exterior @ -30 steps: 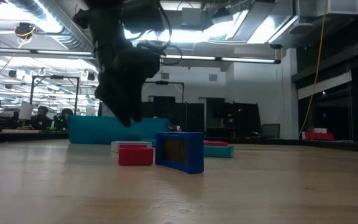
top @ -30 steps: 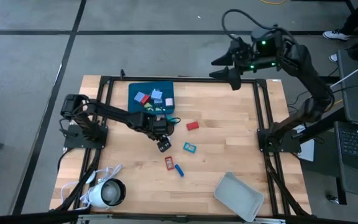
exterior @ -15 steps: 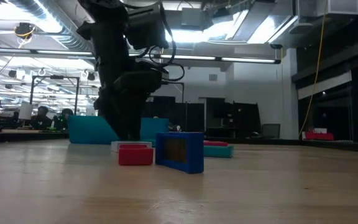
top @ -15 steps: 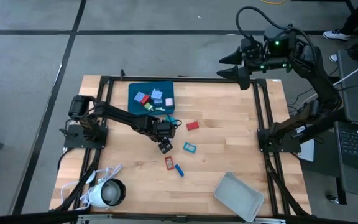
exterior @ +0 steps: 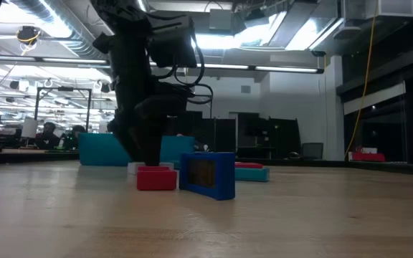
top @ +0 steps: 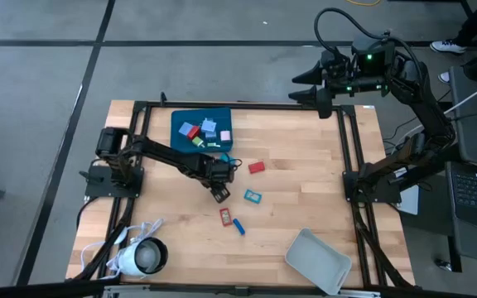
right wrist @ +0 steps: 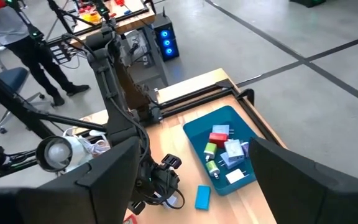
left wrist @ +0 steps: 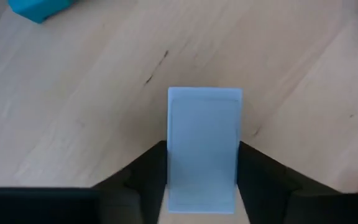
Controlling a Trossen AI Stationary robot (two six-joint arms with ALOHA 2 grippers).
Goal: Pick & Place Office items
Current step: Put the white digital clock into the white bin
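My left gripper [top: 219, 194] stands low at the table's middle, its fingers closed around a light blue flat piece [left wrist: 204, 146], which the gripper hides in the high view. In the low view the left arm [exterior: 145, 107] reaches the wood just behind a red piece [exterior: 156, 178]. Loose on the table lie that red piece [top: 224, 217], a blue piece [top: 238, 225], a teal piece [top: 252, 196] and another red piece [top: 257, 166]. My right gripper [top: 306, 87] hangs open high beyond the table's far right corner. My left gripper pinches the light blue piece by its two long sides [left wrist: 173, 180] between its two fingers [left wrist: 145, 183]. The fingers come from above, pointing steeply down, and lie along the piece's length. The piece lies flat on the wood.
A teal tray [top: 201, 130] with several small pieces stands at the far edge. A grey tray [top: 317, 261] lies at the near right corner. A white round corded device [top: 143, 257] sits at the near left corner. A black frame [top: 350, 149] borders the table.
My left gripper has come down toward the table, over the light blue piece. My right gripper has swung a little toward the table's right edge, then kept still.
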